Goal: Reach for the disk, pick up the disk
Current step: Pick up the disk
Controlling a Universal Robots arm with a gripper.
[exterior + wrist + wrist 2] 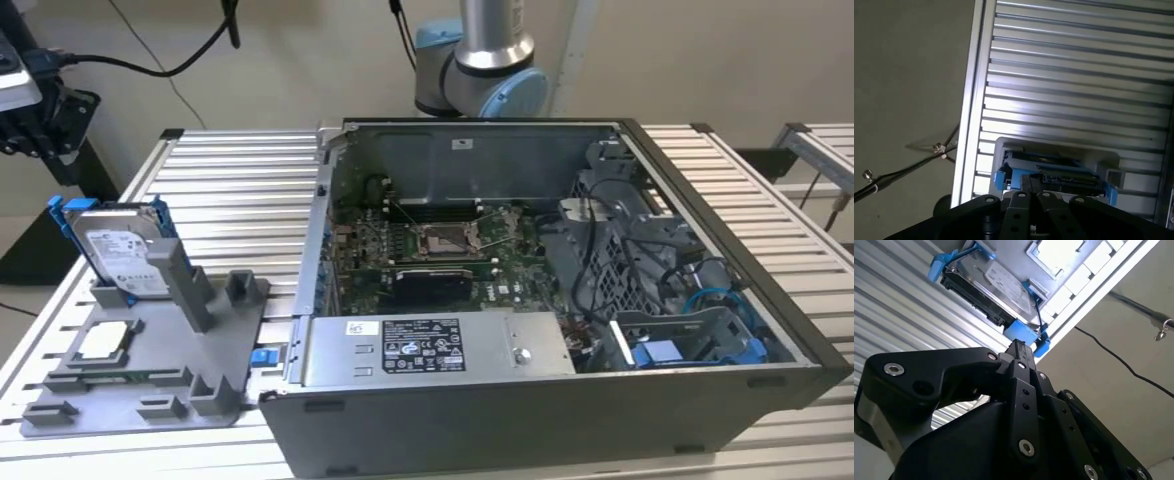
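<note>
The disk is standing on edge in a grey holder at the exterior view's left, leaning back a little with its white label facing the camera. A blue bracket is framing it on both sides. The holder is lying on the slatted metal surface, just beside an open computer case. A small square chip is resting flat in the holder, in front of the disk.

In the second wrist view, the black gripper is pointing toward the disk, with its tip showing close to a corner of the blue bracket. The fingers are looking drawn together and are gripping nothing. In the first wrist view, the gripper is lining up with the disk's edge, and the tips are again meeting at one point. From these pictures I cannot tell whether the tip is touching the bracket.

Inside the case, a long grey box with a sticker is sitting along the near wall. A dark cable is running over the floor beyond the surface's edge.
</note>
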